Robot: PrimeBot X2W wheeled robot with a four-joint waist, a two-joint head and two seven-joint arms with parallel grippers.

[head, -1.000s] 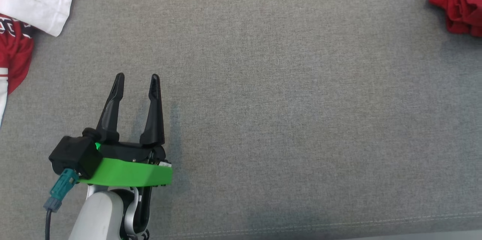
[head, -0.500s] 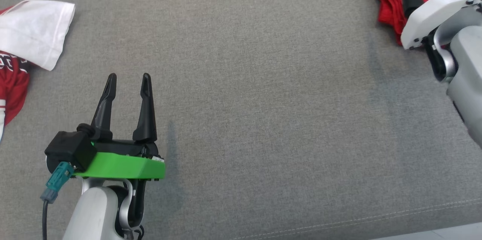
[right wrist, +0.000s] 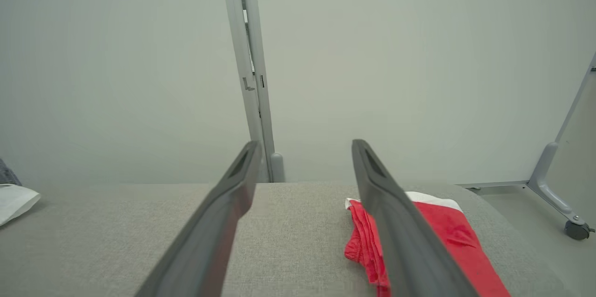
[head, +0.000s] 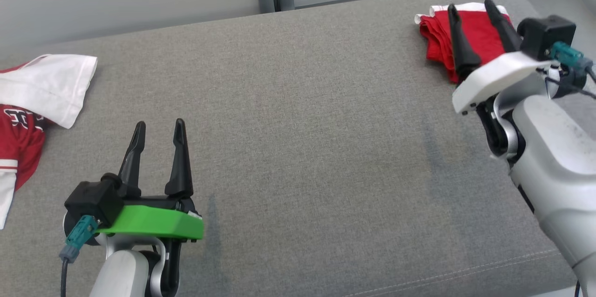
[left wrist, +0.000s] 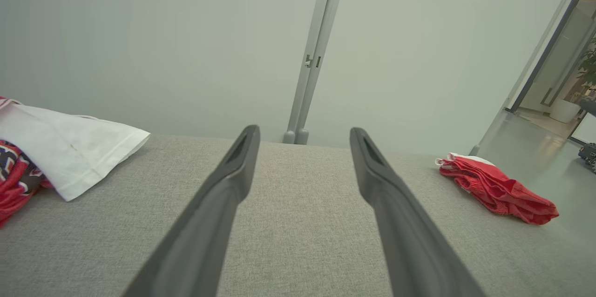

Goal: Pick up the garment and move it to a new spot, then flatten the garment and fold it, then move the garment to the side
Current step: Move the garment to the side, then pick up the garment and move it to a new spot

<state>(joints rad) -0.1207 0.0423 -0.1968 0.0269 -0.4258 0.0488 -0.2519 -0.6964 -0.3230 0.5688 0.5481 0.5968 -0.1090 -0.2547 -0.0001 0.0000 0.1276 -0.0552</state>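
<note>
Two pincers, both spread wide and holding nothing, hang over a grey fabric-covered counter. Your left pincer points away from you, with bare counter ahead of it and to its inner side. Well apart from its outer side lies a loose heap: a red and white printed garment, not flattened.

Your right pincer sits further out. A folded red garment with a white edge lies beneath and just ahead of its tips, near the counter's far outer corner. From the right wrist camera, the fingers appear to ride above the fabric rather than touch it.

That tidy stack, parked out of the middle, reads as the task's garment, already folded and set aside. That would explain why the right pincer is released over it. The bare stretch between the two pincers looks like working room for flattening. You cannot tell from here whether the heap beside the left pincer is meant to be next.
</note>
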